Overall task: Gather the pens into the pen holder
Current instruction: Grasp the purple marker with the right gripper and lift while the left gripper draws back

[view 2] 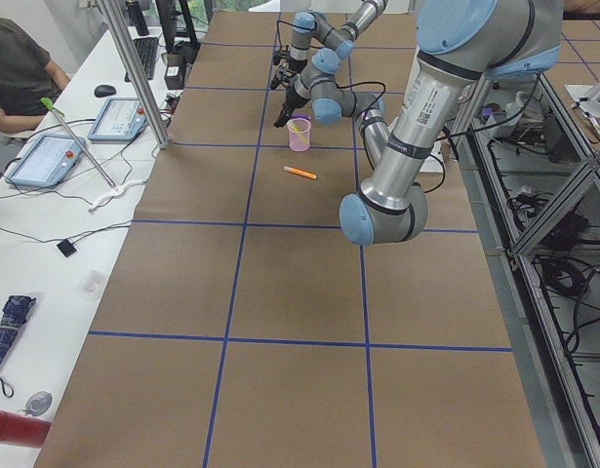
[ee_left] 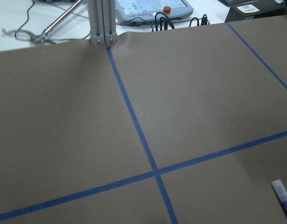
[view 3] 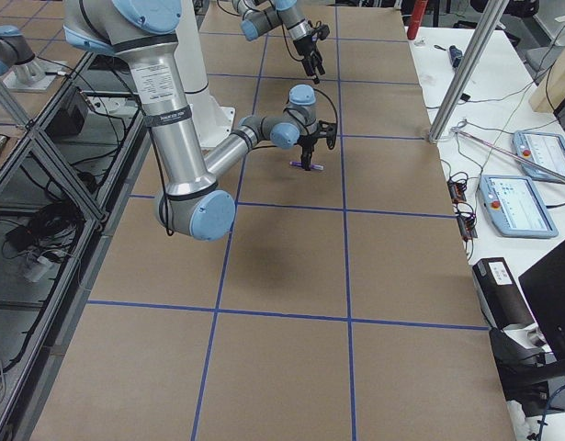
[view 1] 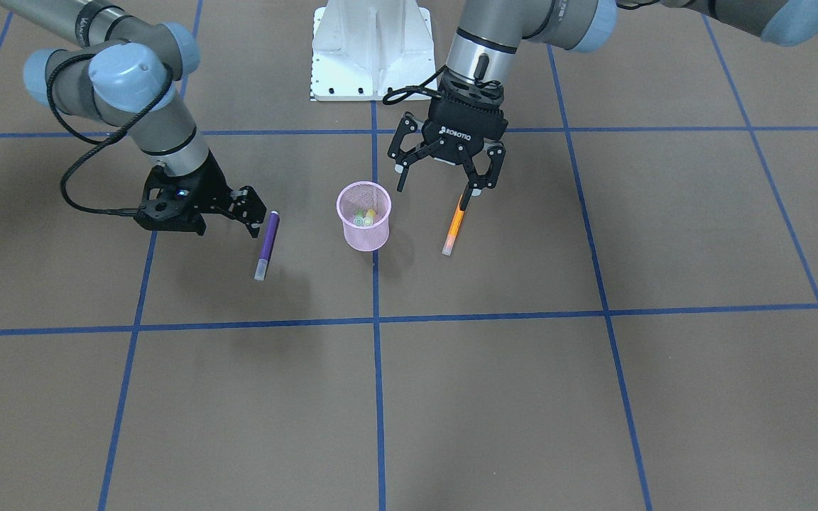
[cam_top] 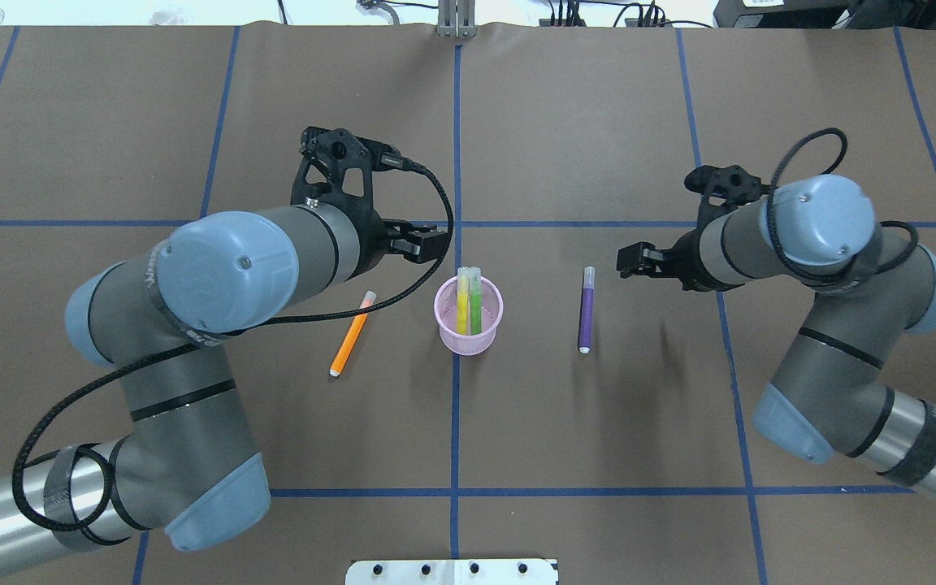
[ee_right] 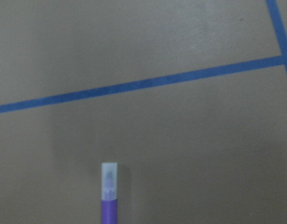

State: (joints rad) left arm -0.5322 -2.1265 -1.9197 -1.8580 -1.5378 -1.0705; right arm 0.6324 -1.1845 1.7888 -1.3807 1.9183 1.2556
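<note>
The pink mesh pen holder (view 1: 364, 220) (cam_top: 468, 321) stands mid-table with a yellow pen (cam_top: 462, 302) and a green pen (cam_top: 476, 302) upright in it. An orange pen (view 1: 455, 226) (cam_top: 352, 333) lies flat on the table beside the holder. My left gripper (view 1: 437, 188) (cam_top: 418, 241) hangs above that pen's far end, open and empty. A purple pen (view 1: 267, 245) (cam_top: 586, 310) lies flat on the holder's other side. It also shows in the right wrist view (ee_right: 108, 200). My right gripper (view 1: 251, 207) (cam_top: 634, 260) is low beside its capped end, open and empty.
The white robot base plate (view 1: 370, 50) (cam_top: 452, 571) sits at the table's near edge. Blue tape lines (cam_top: 456, 447) grid the brown table. A side desk with tablets (view 2: 60, 146) and a metal post (view 2: 134, 68) lies beyond the far edge.
</note>
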